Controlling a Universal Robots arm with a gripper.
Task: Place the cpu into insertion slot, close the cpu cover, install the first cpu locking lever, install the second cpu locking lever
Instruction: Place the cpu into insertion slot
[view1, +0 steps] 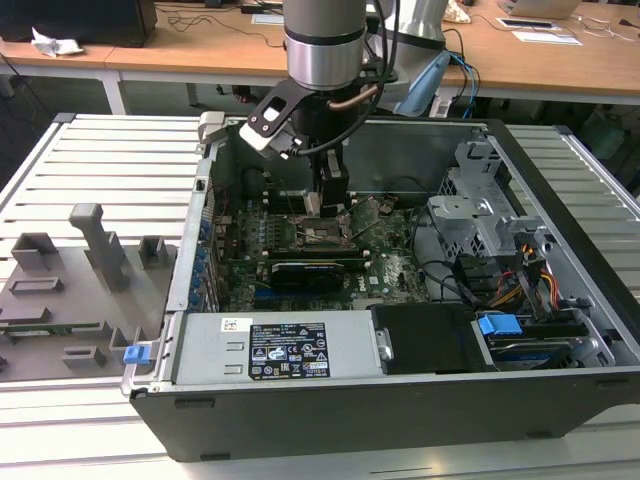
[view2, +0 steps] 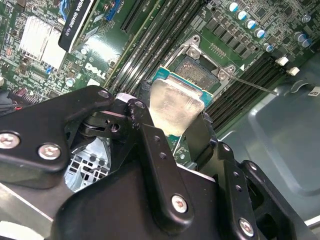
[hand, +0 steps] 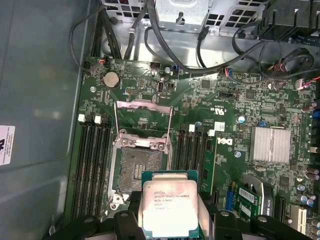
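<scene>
**Worktop** (view1: 90, 150): slatted metal. Entries run from the exterior view's left.

**Fixtures** (view1: 90, 250): grey moulded holders, well apart from the work.

**Case** (view1: 400, 415): lies flat and open-sided with the board exposed. The power supply (view1: 285, 350) sits along the near wall.

**Memory slots** (hand: 92, 165): long, narrow black banks flanking the slot on both sides. They leave little room sideways.

**Card** (view1: 305, 272): long and black, just beside the slot on its near side in the exterior view.

**Gripper** (view1: 333, 195): hangs into the case over the board. Its fingers (hand: 125, 222) are drawn in onto two opposite edges of the cpu and hold nothing else.

**Cpu** (hand: 169, 205): a square chip, silver face toward the first wrist camera. It is carried in the gripper and not seated. It has no long axis. In the first wrist view its edges run close to parallel with the slot's rim.

**Slot** (hand: 140, 167): black, bare and metal-rimmed. It lies just ahead of the cpu, on the side toward the cover. In the first wrist view the cpu's leading edge overlaps the slot's nearer rim, so the offset looks small. How high the cpu hangs above the slot cannot be told.

**Cover** (hand: 143, 117): thin metal frame, swung open beyond the slot's far edge, out of the cpu's way.

**Levers** (view2: 255, 85): thin wires, one on each side of the slot. Both appear released.

**Drive cage** (view1: 480, 215): at the exterior view's right, well apart.
</scene>
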